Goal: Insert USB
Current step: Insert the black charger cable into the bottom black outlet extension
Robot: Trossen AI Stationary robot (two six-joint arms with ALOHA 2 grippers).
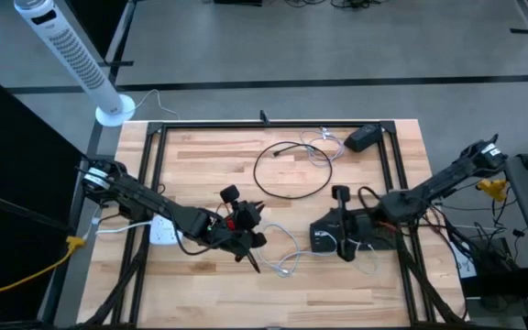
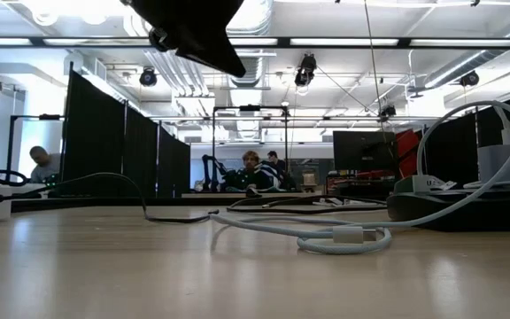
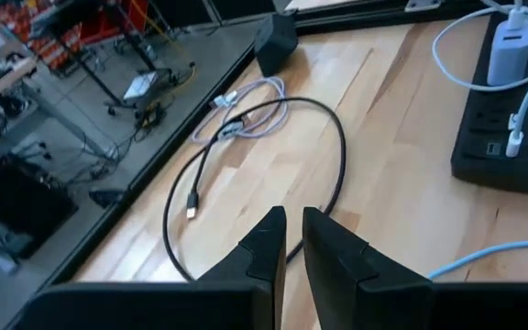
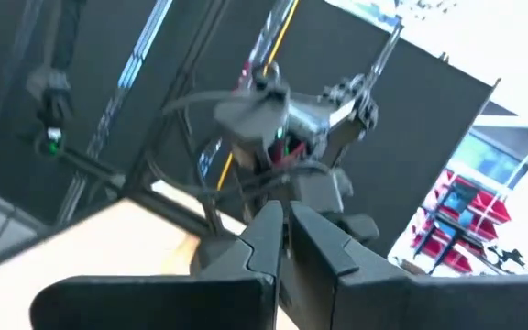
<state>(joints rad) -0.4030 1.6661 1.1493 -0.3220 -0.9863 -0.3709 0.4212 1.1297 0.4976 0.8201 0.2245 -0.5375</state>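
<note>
Nearest the front edge of the worktop [image 1: 200,284], a pale cable [image 2: 343,237] lies in loose curls on the wood, its small plug end resting flat. Just behind it, near the middle of the worktop, the left gripper [image 1: 250,240] hangs above the wood with its fingers [image 3: 262,247] nearly touching, only a thin gap between them and nothing held. Level with it toward the right edge, the right gripper [image 1: 345,246] sits over the black power strip [image 1: 337,234]; its fingers are likewise almost closed and appear empty. The strip shows a row of sockets, a white charger [image 3: 509,46] plugged in and a white lead beside it. Farther back, a black cable [image 1: 291,170] lies in a wide loop with its plug [image 3: 191,210] free on the wood. At the far right corner rests a black adapter [image 1: 365,137]. The task seems to be at its start: no plug is grasped yet. The next move likely calls for opening the left fingers, reaching the loose plug and lining it up squarely with a port on the strip.
</note>
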